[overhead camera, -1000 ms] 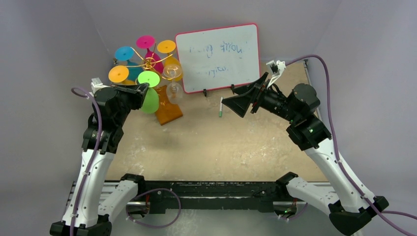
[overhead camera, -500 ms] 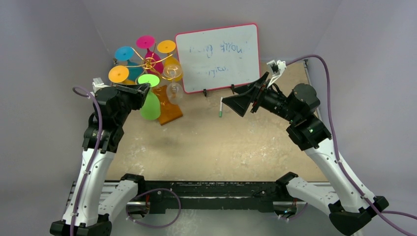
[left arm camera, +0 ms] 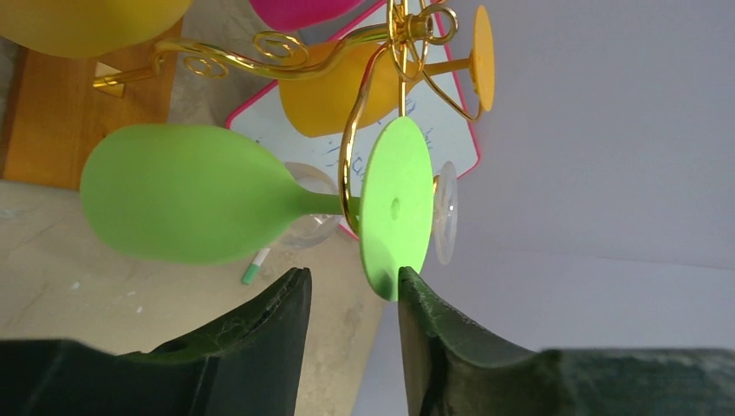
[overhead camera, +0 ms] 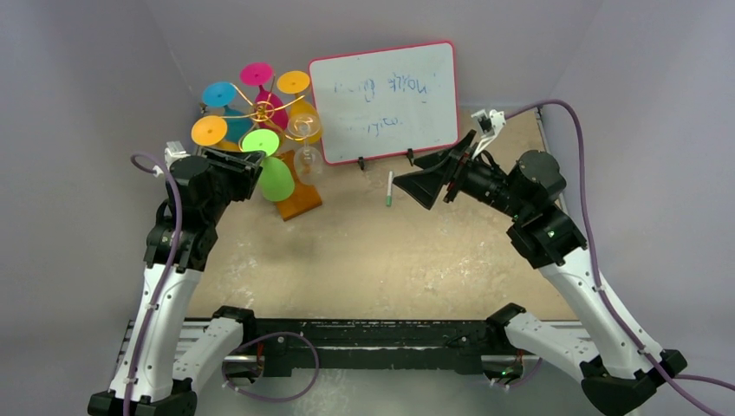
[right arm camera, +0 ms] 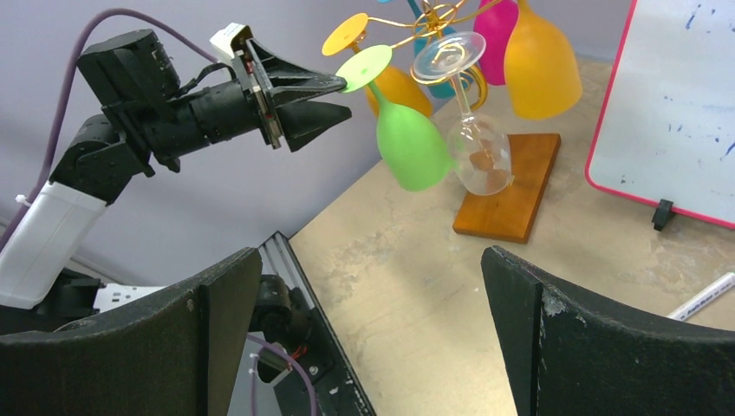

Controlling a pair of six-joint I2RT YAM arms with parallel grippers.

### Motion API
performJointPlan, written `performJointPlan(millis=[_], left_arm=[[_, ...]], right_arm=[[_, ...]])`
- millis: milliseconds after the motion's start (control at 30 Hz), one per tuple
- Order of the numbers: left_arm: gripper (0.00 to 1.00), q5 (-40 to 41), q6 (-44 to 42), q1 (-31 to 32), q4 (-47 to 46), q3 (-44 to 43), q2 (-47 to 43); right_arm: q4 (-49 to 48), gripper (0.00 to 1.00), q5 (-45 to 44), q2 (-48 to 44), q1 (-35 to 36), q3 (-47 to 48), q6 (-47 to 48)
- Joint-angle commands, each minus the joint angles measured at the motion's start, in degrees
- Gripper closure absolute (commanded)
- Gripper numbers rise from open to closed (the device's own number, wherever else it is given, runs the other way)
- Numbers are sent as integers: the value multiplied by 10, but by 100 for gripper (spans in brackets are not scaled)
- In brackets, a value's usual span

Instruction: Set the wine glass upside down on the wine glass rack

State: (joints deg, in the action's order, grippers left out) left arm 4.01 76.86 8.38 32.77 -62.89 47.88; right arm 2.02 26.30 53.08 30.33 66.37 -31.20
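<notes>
The green wine glass [overhead camera: 276,179] hangs upside down from a curled arm of the gold wine glass rack [overhead camera: 263,108]. Its foot [left arm camera: 396,204] is up on the wire and its bowl [left arm camera: 186,192] hangs below. My left gripper [left arm camera: 351,273] is open just short of the foot. The foot's rim sits by one fingertip [left arm camera: 414,286], and I cannot tell whether they touch. From the right wrist view the glass [right arm camera: 409,147] hangs free beside the left gripper [right arm camera: 334,97]. My right gripper [right arm camera: 371,253] stands wide open and empty over the table, right of the rack [overhead camera: 407,184].
Several other glasses hang on the rack: pink, orange, blue, yellow and a clear one [overhead camera: 305,160]. The rack's wooden base [overhead camera: 297,198] lies under them. A pink-framed whiteboard [overhead camera: 383,100] stands behind, with a marker [overhead camera: 389,189] on the table before it.
My left gripper has opened and let go of the green glass's foot. The bowl has swung a little to the right and now hangs from the rack. The right arm barely moved.
</notes>
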Motion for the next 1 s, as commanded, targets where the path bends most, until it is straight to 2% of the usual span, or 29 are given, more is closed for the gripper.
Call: performJointPlan(millis=[0,100,400,633,733,967], left_arm=[[54,17,-40,1,14,-25,-15],[42,34,-62,1,37,-37,-21],[32,79,-151,1,86,-54,-46],[27,12,-326,1,74,-104,-58],[26,1,-334,1,63,-97,-68],[25,-113,-347,1,8,-53,-88]], right_arm=[[9,0,-15,-13,1,5,18],[29,0,-25,-17,2,10,28],[90,0,-64,-37,1,11,42],[164,0,-141,-60,1,25,31],[172,0,-155,-80,1,22,39],[193,0,-201,-113,2,20,21]])
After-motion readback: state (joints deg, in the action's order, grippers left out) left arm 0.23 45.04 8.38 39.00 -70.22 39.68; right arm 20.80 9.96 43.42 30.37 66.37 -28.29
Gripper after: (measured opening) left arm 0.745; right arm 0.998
